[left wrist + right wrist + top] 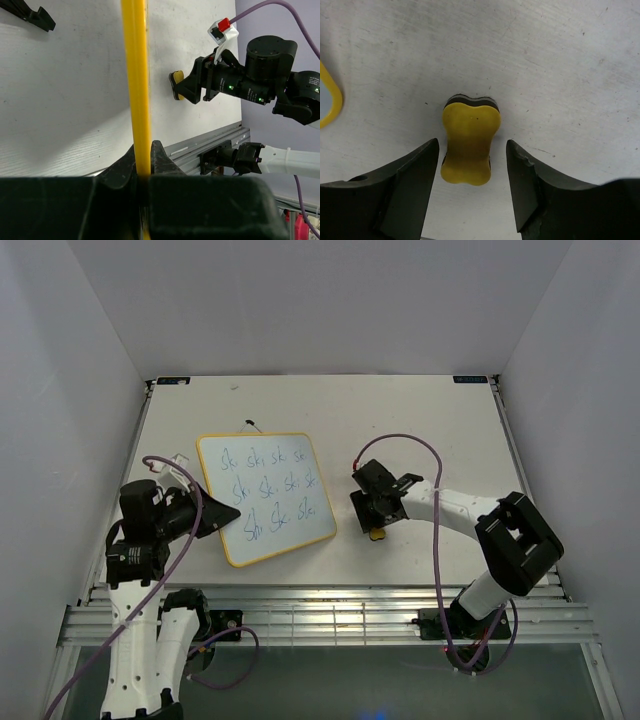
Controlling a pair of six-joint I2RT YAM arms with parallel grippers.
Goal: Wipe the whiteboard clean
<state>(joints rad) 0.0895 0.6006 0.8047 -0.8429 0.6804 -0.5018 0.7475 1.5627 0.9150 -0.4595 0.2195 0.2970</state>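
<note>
The step in hand looks like picking up the tool, not wiping; the whiteboard (268, 498) is held up, slightly skewed, over the left half of the surface (430, 420), and three rows of blue handwriting cover it untouched. The left claw (222, 512) is clenched on the board's yellow frame at its left edge, apparently to hold it up off the surface; the left wrist view shows the frame running straight down into the closed jaws. Well to the right of the board, the right claw (472, 155) hangs low over a small yellow eraser (469, 145) with a dark underside; its jaws stand released on either side of the eraser, a thin gap showing on each flank, so nothing is gripped yet.

The next move, as I judge it, calls for closing squarely on the eraser's narrow waist, lifting it without tipping it, and carrying it left to the nearest written corner; the dark face should go down flat on the board.

The surface is plain white and lightly scuffed; a ribbed metal rail (330, 615) runs along its near edge; bare white walls (300, 300) close it in on three sides; purple cables (437, 540) loop from both arms.
</note>
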